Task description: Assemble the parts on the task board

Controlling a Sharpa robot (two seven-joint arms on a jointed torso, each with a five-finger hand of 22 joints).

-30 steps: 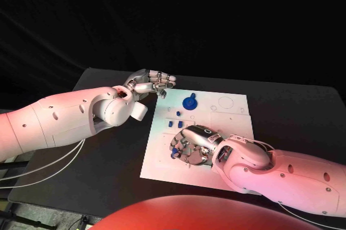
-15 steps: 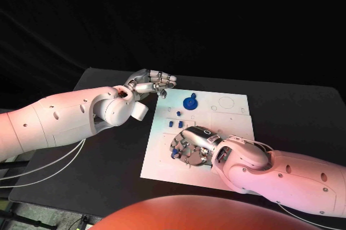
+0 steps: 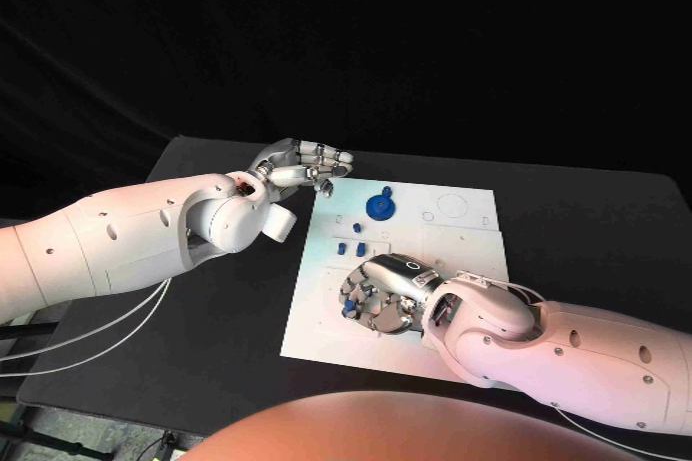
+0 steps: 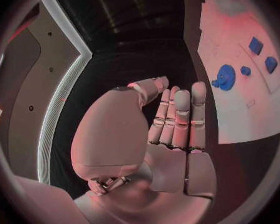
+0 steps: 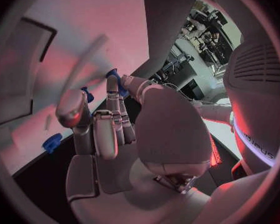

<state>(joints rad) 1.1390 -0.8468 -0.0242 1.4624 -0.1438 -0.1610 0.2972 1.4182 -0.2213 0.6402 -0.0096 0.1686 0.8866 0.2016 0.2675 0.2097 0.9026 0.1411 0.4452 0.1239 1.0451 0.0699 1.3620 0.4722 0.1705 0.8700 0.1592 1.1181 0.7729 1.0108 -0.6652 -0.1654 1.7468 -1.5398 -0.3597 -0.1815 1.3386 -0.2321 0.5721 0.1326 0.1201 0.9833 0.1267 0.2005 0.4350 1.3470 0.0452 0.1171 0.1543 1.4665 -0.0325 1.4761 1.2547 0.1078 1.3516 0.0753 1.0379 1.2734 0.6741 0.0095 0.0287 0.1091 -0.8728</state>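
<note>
Pinching, seemingly, blue part (image 3: 351,307): right fingers (image 3: 372,303)

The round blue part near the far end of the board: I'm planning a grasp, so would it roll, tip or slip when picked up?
The round blue part seems to lie flat on the task board, so it probably won't roll or tip. It looks small and rigid, likely light plastic. Its low profile may make it slip from the fingers; the left hand nearby holds nothing.

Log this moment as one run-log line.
left hand: open, off board's far-left corner | right hand: fingers on small blue part | task board: blue round part untouched
</note>
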